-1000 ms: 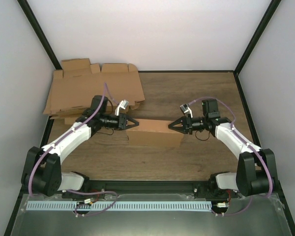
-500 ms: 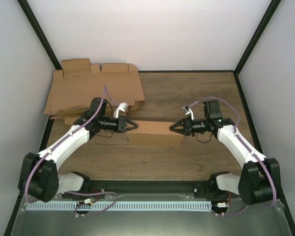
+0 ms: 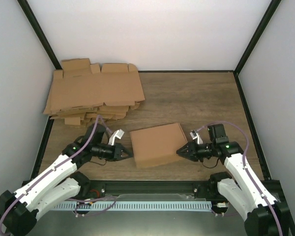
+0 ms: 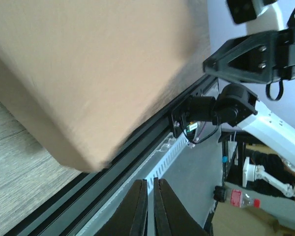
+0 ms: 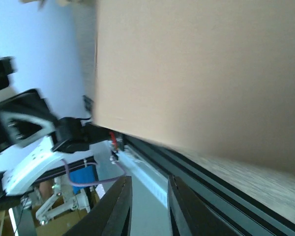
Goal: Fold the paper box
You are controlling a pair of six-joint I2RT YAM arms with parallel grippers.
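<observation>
The paper box (image 3: 156, 144) lies as a closed, shallow brown box on the wood table, slightly turned, its broad face up. My left gripper (image 3: 128, 154) sits just off its near-left edge, jaws shut with nothing between them. My right gripper (image 3: 181, 152) is at the box's near-right edge, jaws a little apart and holding nothing. In the left wrist view the box (image 4: 88, 69) fills the upper left, beyond the closed gripper (image 4: 150, 206). The right wrist view shows the box (image 5: 201, 69) across the top, with a clear gap at the gripper (image 5: 148, 206).
A pile of flat brown cardboard blanks (image 3: 92, 92) lies at the back left against the wall. The black rail (image 3: 147, 187) and the perforated strip (image 3: 118, 205) run along the near edge between the arm bases. Black frame posts stand at the back corners.
Both arms have drawn back towards the near edge. The box, pinched on edge between the two grippers before, now lies flat and nearer. The right jaws have parted slightly.
</observation>
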